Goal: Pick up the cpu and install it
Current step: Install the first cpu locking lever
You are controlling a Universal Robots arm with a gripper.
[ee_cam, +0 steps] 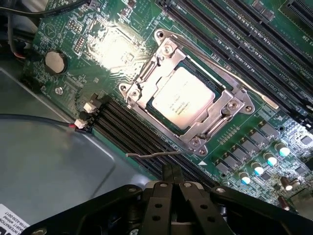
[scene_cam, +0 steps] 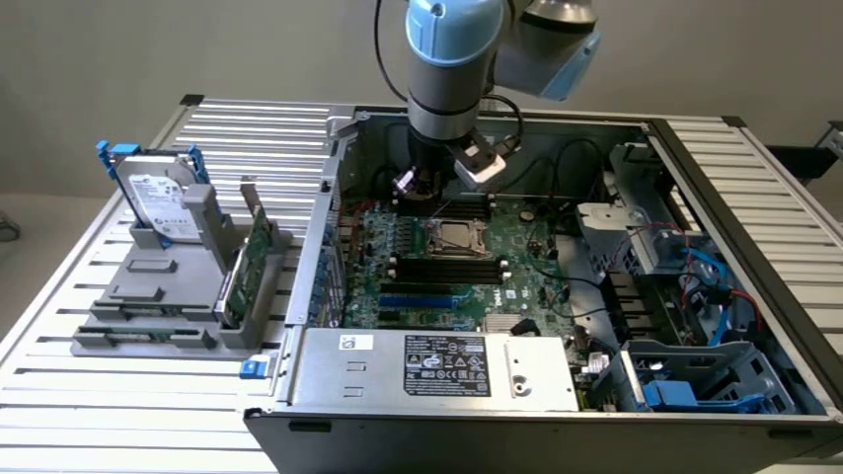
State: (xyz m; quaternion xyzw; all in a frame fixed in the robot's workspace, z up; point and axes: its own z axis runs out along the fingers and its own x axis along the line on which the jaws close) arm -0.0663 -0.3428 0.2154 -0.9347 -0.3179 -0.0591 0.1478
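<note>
An open computer case (scene_cam: 554, 395) lies on its side on a slatted metal counter (scene_cam: 118, 415), its green motherboard (scene_cam: 455, 281) facing up. A robot arm (scene_cam: 455, 59) with a grey and light-blue body reaches down into the case from above. Its tool (scene_cam: 441, 186) hangs over the rear part of the board, just above the processor socket (scene_cam: 459, 237).

In the wrist view, the tool (ee_cam: 172, 182) appears as two dark fingers (ee_cam: 157, 203) pressed together with no gap between them, and nothing is held between them. The cpu (ee_cam: 185, 97), a small flat square chip with a silvery top, sits inside the socket's metal frame (ee_cam: 215, 115) on the motherboard (ee_cam: 98, 44). It lies flat, apart from the tool. A thin wire lever (ee_cam: 156, 154) lies beside the frame, between the socket and the tool. Black memory slots (ee_cam: 132, 134) run along either side of the socket, and a round coin battery (ee_cam: 55, 62) sits well apart from it.

On the counter, at the exterior view's left of the case, a grey holder (scene_cam: 165, 296) carries a silver hard drive (scene_cam: 161, 205) with a white label and blue handles, standing upright. A green circuit card (scene_cam: 253, 262) stands upright just beside it.
</note>
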